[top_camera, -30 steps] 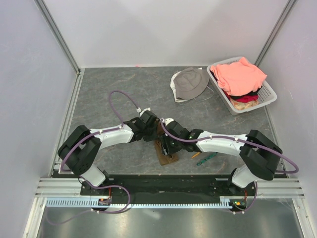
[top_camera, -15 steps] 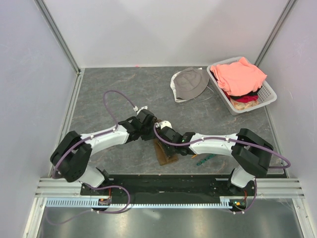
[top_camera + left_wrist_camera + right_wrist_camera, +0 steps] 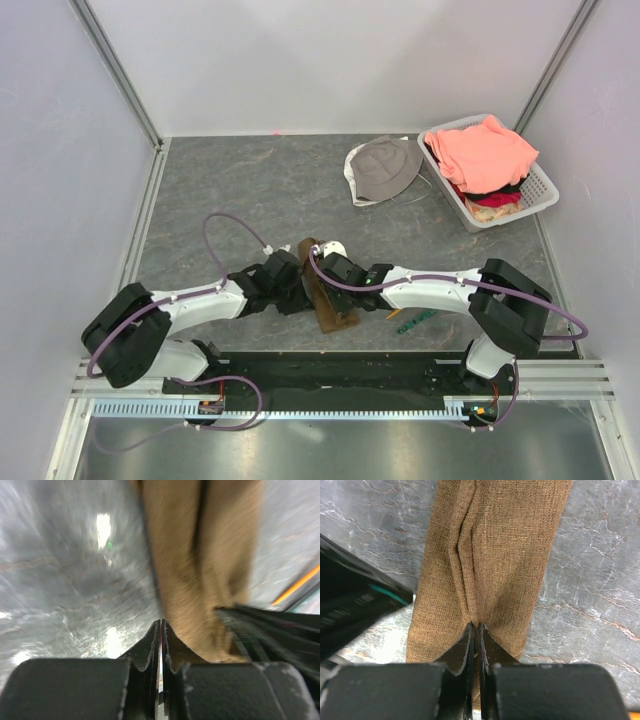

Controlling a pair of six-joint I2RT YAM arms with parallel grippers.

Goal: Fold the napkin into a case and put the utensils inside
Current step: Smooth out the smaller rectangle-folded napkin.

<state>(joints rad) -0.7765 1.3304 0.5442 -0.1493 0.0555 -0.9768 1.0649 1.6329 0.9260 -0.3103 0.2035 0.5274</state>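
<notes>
The napkin lies as a narrow brown folded strip between the two arms, running from far left to near right. My right gripper is shut on a raised fold of the napkin, and the cloth puckers into creases at its tips. My left gripper is shut with nothing between its jaws. It sits low at the strip's left edge, the napkin touching its right finger. The utensils lie on the table right of the strip: the orange fork and the green patterned one. The orange fork shows blurred in the left wrist view.
A grey bucket hat lies at the back of the table. A white basket with salmon-pink clothes stands at the back right. The two arms are close together over the strip, and my left gripper's black body is next to the right gripper.
The left gripper opened, drew back toward the near left and shut again beside the strip. The right gripper shut on the cloth.
</notes>
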